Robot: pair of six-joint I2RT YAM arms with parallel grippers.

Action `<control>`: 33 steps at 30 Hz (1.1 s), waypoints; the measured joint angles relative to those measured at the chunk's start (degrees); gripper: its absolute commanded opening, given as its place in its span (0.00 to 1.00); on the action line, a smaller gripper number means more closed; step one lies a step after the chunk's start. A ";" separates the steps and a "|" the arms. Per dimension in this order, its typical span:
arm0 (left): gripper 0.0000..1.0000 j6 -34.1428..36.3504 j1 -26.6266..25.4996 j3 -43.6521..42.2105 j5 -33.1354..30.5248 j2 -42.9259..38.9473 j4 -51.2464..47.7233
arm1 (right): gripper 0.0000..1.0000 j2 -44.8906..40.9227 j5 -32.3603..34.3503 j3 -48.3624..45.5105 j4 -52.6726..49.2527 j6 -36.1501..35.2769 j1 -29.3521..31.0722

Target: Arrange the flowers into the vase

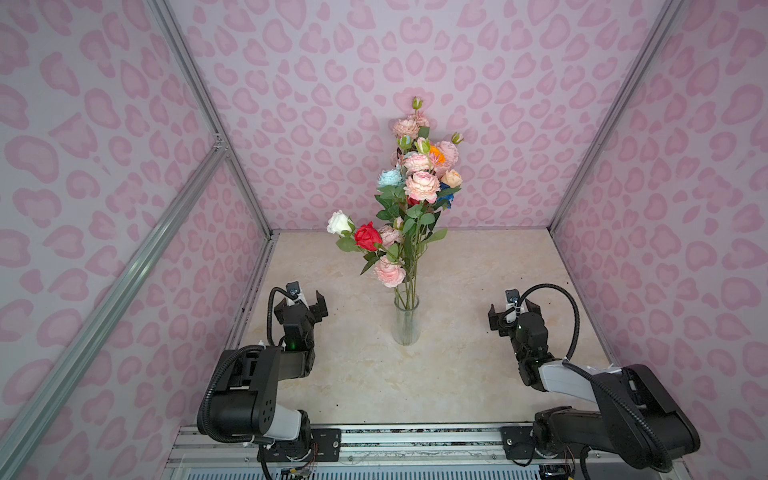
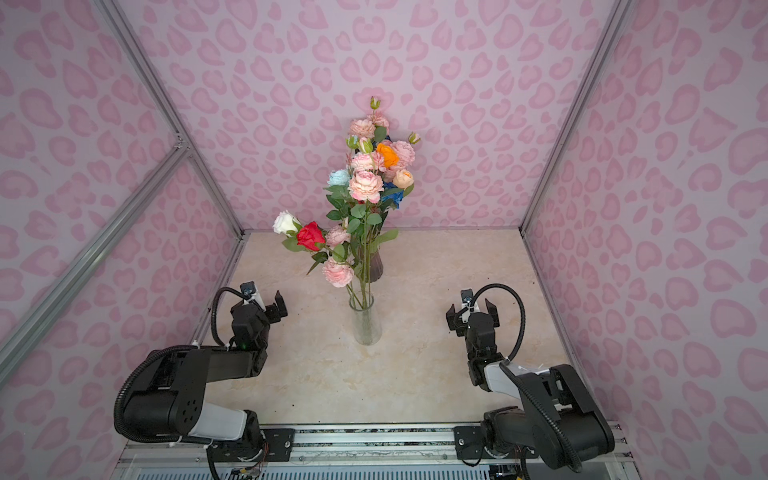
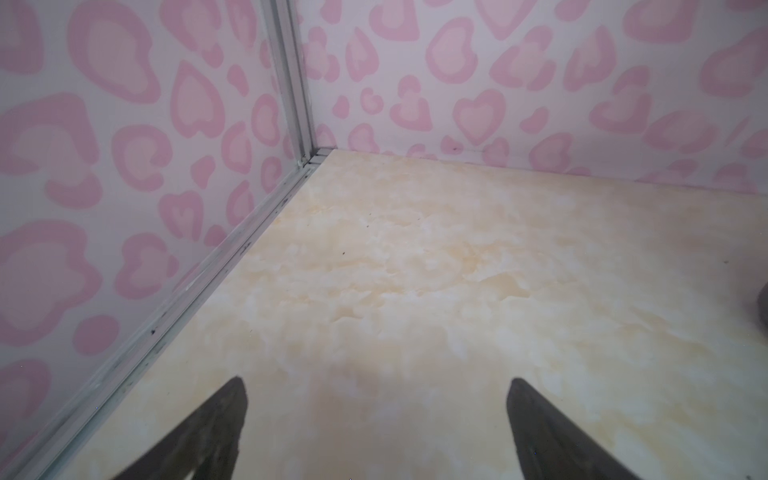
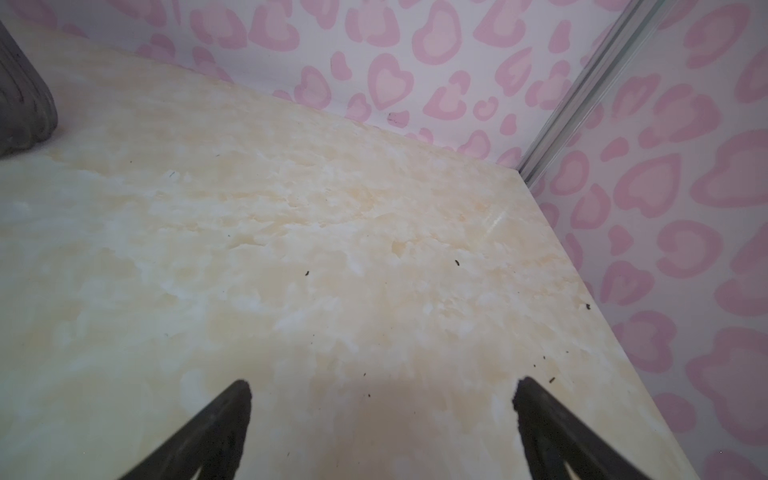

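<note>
Flowers (image 1: 415, 187) stand bunched in the clear vase (image 1: 406, 320) at mid-counter (image 1: 478, 374). Left fingers (image 1: 320, 302) and right fingers (image 1: 534, 309) are spread wide, empty, well apart from it. Stems judged light and springy; grip the bare lower stem, never the blooms.

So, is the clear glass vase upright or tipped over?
Upright: the clear glass vase stands on its base on the table, with the flowers rising from its mouth.

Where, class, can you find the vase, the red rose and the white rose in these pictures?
vase (image 1: 406, 328): in a top view, on its clear glass wall, low down.
red rose (image 1: 368, 237): in a top view, on the middle of its bloom.
white rose (image 1: 338, 223): in a top view, on its bloom.
</note>
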 measured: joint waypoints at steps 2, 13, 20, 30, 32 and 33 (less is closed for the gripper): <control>0.98 0.00 0.37 0.33 1.03 0.00 -0.22 | 0.99 4.57 0.17 -0.52 6.45 0.44 -0.81; 0.98 0.00 0.39 0.33 3.08 0.02 -1.11 | 1.00 11.26 -4.20 8.07 10.14 8.28 -11.72; 0.98 0.00 0.39 0.33 3.28 0.02 -1.27 | 1.00 11.26 -10.29 8.94 3.10 9.92 -12.94; 0.98 0.00 0.39 0.35 3.28 0.02 -1.27 | 1.00 11.15 -11.52 8.98 1.40 10.25 -12.44; 0.98 0.00 0.39 0.35 3.30 0.02 -1.27 | 1.00 11.13 -11.50 8.98 1.40 10.25 -12.22; 0.98 0.00 0.39 0.37 3.30 0.02 -1.29 | 1.00 11.13 -11.47 8.98 1.40 10.25 -12.22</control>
